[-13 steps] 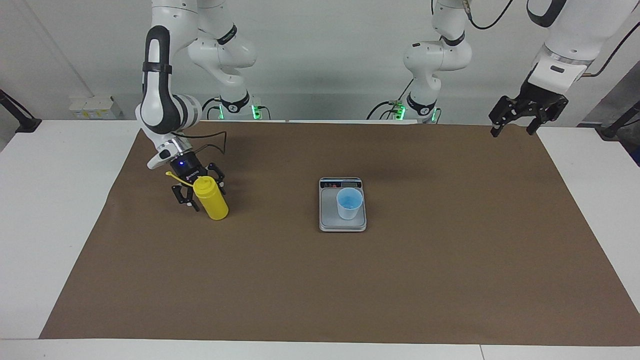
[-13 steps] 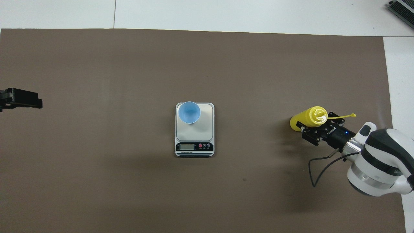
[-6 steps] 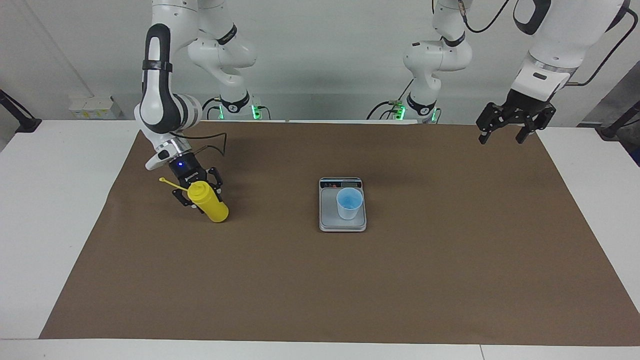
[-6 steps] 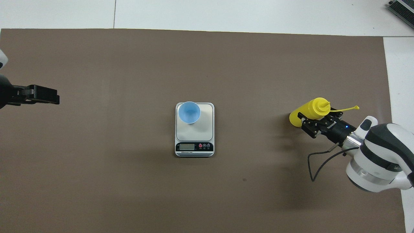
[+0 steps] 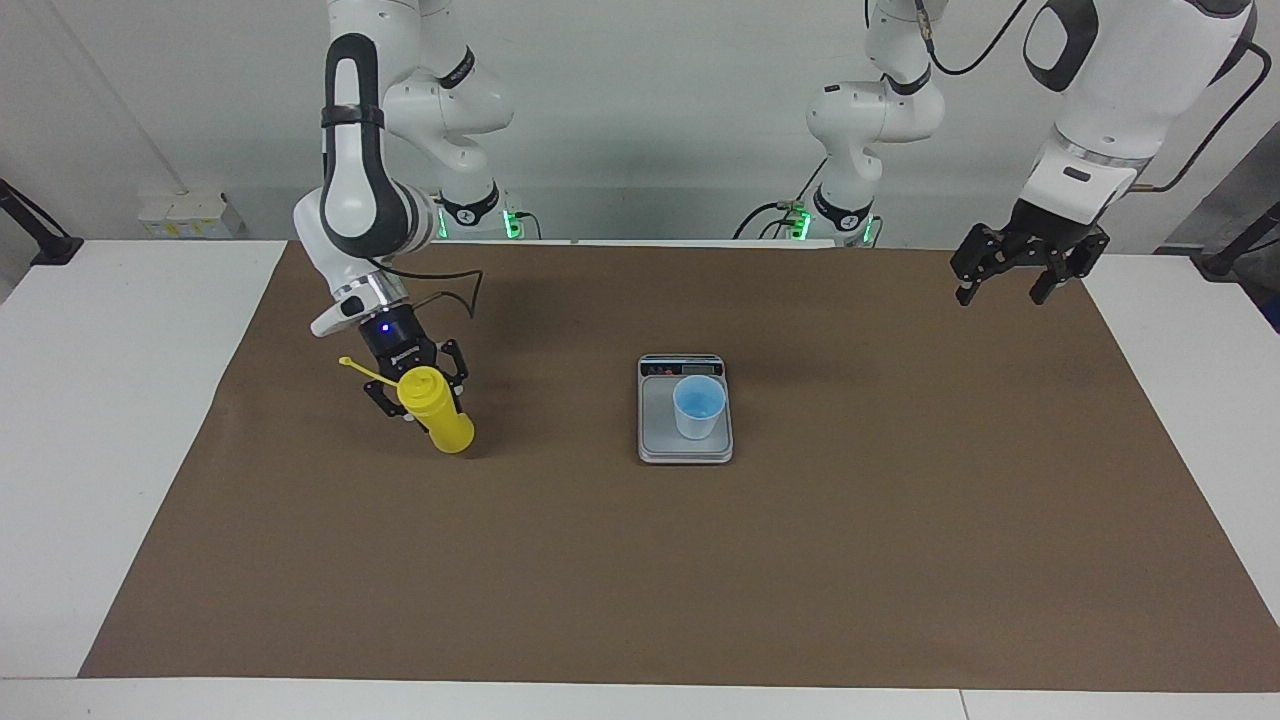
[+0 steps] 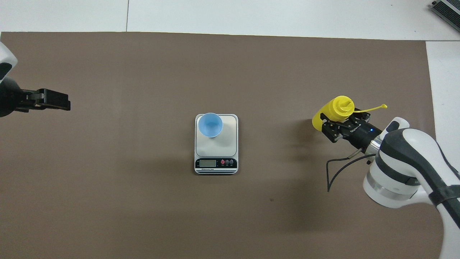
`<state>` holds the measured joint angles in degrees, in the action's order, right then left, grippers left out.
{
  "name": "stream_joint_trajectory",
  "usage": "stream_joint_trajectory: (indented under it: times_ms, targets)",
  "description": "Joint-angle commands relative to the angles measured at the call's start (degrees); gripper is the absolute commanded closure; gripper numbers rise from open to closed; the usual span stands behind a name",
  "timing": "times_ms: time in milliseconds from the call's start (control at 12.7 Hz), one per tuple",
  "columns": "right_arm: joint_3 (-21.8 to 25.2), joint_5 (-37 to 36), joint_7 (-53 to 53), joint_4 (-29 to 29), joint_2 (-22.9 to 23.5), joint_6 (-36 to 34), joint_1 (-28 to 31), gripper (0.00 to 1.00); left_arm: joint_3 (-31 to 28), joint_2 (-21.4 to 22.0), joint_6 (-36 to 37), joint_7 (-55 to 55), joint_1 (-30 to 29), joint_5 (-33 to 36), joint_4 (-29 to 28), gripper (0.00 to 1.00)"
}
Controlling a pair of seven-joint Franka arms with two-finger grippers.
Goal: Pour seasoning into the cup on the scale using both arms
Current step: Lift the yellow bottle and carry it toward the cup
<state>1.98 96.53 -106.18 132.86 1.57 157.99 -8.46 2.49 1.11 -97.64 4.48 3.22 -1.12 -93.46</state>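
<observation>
On brown mat (image 5: pixel 700 560), mid-table: scale (image 5: pixel 685 440), cup (image 5: pixel 698 407) upright on its plate. Toward right arm's end, right gripper (image 5: pixel 418 392) pinching tilted seasoning bottle (image 5: pixel 436 410). Left gripper (image 5: pixel 1000 278) raised over mat edge, fingers spread.

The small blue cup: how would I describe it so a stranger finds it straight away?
Look to the middle of the brown table mat, where a flat silver-grey kitchen scale lies. On its plate stands a small, tapered, light-blue translucent plastic cup, the only blue thing there.
</observation>
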Motion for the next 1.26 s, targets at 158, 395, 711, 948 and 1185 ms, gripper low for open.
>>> stream_joint_trajectory:
  times_ms: [158,395,711,948,1185]
  targets:
    - [-0.31,-11.95,9.21,-2.69,-0.16,2.58,-1.04,0.83,-0.29,0.21,0.17,-0.17,0.04,0.33,-0.66,0.00]
    - [-0.31,-21.18,16.95,-3.66,-0.16,2.23,-1.12,0.82,-0.38,0.29,0.70,-0.43,-0.32,0.68,-0.75,0.00]
    - [-0.40,-32.78,26.97,-5.68,0.28,1.97,-2.79,0.82,-0.47,0.56,0.79,-0.26,-0.23,2.77,-1.81,0.00]
    - [-0.31,-43.40,35.49,-6.56,0.45,1.79,-4.81,0.82,-0.47,1.09,1.31,-0.26,-0.32,3.40,-2.60,0.00]
    - [-0.31,-57.90,44.10,-7.00,0.54,0.48,-6.57,0.82,-0.38,1.52,3.25,-0.17,-0.32,3.40,-2.78,0.00]
